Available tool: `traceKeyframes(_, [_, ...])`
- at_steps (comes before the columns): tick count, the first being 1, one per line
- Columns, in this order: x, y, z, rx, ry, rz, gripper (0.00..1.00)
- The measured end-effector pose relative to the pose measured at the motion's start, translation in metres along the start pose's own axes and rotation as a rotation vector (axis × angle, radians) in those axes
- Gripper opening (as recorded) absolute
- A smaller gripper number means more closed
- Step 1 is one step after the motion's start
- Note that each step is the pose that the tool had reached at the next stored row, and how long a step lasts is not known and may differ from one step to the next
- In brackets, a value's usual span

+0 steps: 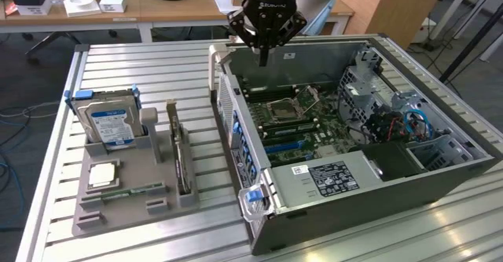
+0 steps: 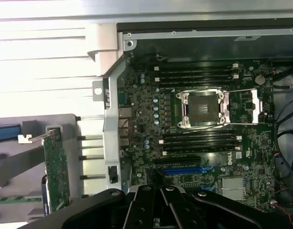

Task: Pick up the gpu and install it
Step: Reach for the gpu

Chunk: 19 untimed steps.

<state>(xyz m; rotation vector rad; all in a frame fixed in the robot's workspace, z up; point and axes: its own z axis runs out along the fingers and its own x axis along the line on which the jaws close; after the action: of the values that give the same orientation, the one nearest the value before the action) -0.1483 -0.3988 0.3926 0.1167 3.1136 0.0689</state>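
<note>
The gpu (image 1: pixel 180 156) stands on its edge in a slot of the grey holder tray (image 1: pixel 129 212), to the exterior view's left of the open computer case (image 1: pixel 377 185). In the wrist view the gpu (image 2: pixel 57 167) shows as a thin card with a silvery bracket at one end. My gripper (image 1: pixel 263 59) hangs above the case's back left corner with its fingers (image 2: pixel 161 205) shut and nothing between them. It is well apart from the gpu. Below it lies the motherboard (image 2: pixel 141 114) with a blue slot (image 2: pixel 182 170).
On the tray also stand a silver hard drive (image 1: pixel 110 123), a square processor chip (image 1: pixel 102 175) and a narrow green memory stick (image 1: pixel 126 192). The case has a power supply (image 1: pixel 330 176), a drive cage (image 1: pixel 366 88) and blue cables (image 1: pixel 416 123). A slatted metal table (image 1: pixel 149 68) carries it all.
</note>
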Motion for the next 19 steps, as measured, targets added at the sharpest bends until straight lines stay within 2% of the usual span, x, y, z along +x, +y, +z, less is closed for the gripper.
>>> traceKeyframes(6, [0.016,-0.0012,0.0001,0.0001,0.0,0.0,0.1])
traceKeyframes(19, [0.039,-0.003,0.0015,0.0002,0.0027,0.0,0.1])
